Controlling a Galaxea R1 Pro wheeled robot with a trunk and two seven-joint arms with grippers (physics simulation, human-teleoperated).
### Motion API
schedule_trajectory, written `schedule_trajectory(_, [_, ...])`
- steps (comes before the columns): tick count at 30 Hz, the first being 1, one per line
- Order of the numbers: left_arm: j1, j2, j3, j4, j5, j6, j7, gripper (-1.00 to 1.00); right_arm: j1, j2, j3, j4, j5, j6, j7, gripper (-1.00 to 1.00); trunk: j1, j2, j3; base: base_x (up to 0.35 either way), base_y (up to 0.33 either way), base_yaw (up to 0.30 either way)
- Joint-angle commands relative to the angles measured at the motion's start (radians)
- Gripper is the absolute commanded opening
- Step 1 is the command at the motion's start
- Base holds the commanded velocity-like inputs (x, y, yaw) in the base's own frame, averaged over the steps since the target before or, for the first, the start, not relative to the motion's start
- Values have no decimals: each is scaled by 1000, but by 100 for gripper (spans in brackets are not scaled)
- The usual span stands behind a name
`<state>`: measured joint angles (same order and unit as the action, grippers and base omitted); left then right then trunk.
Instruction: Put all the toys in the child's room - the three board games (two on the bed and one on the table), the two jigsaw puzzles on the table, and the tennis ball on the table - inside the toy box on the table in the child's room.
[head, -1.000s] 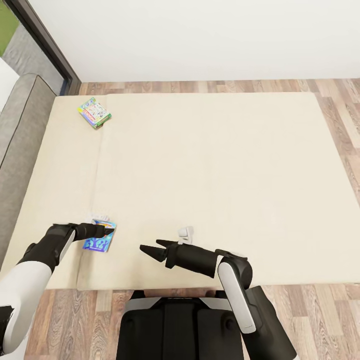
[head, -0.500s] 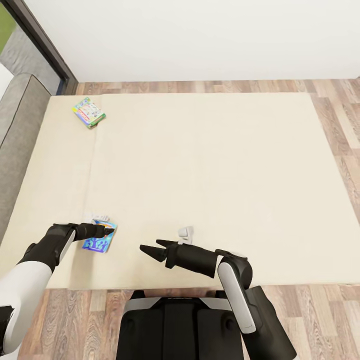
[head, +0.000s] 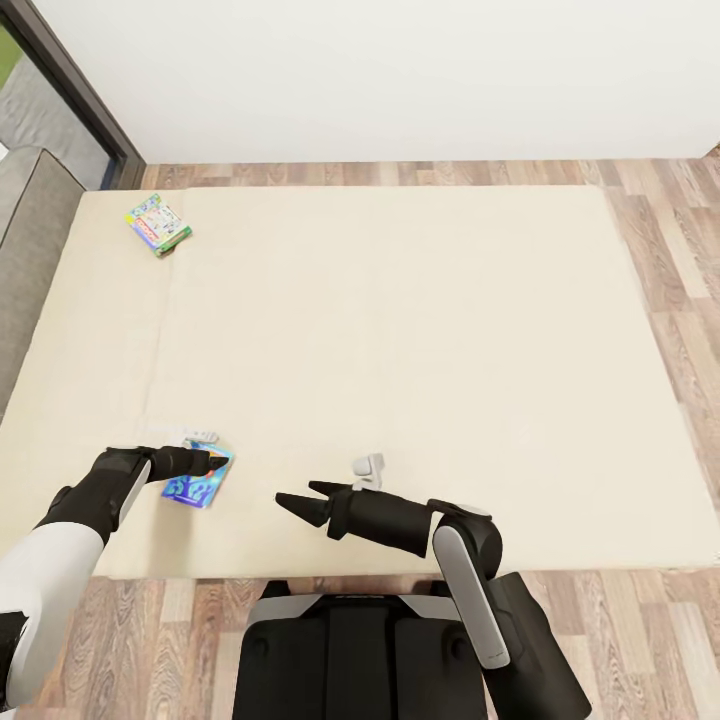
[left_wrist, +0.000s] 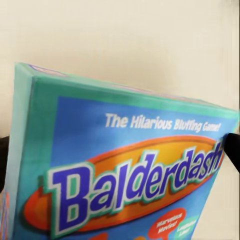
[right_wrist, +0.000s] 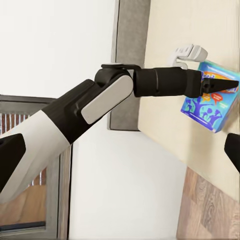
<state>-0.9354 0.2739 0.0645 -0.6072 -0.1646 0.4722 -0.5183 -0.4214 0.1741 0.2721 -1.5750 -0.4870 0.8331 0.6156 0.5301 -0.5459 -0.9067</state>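
Head view: the bed (head: 400, 330), its plain beige mattress cover reaching nearly from side to side, with wood-plank floor (head: 660, 190) showing along its far edge, its right edge and its near edge. A grey headboard (head: 25, 250) borders the bed on the left, next to a dark window frame (head: 75, 90) and a white wall (head: 400, 70). One board game lies on the bed and another is held above it. The green-white board game (head: 158, 224) rests flat near the far left corner, close to the headboard side and just inside the far edge, well apart from both arms. The blue board game (head: 198, 478) is held above the bed near the near edge on the left, with the left gripper (head: 212, 462) closed on it; the right wrist view shows one dark finger (right_wrist: 220, 84) laid across the box's top face, the box (right_wrist: 211, 102) tilted, all of it raised off the cover. The left wrist view shows the lid (left_wrist: 125, 175) at close range, printed "Balderdash", with beige cover beyond its far edge.

The right gripper (head: 298, 498) hovers over the near part of the bed, its two fingers spread apart and holding nothing, pointing toward the left arm. A small white fitting (head: 368, 468) sits just beside the right forearm. The middle and right of the mattress lie bare, an open beige expanse between the grippers and the far edge. The robot's dark base (head: 360, 650) stands against the near edge.
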Motion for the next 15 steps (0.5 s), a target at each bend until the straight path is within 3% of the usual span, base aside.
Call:
schedule_trajectory(1, [0,-1,6,-2,-10,5,-9,100,0,0,-1,0,-2,6,1,100,0,-1,-1,0,-233,0])
schedule_trajectory(15, [0,-2,6,-2,-10,6,-8,100,0,0,-1,0,-2,6,1,100,0,-1,-1,0,-91,0])
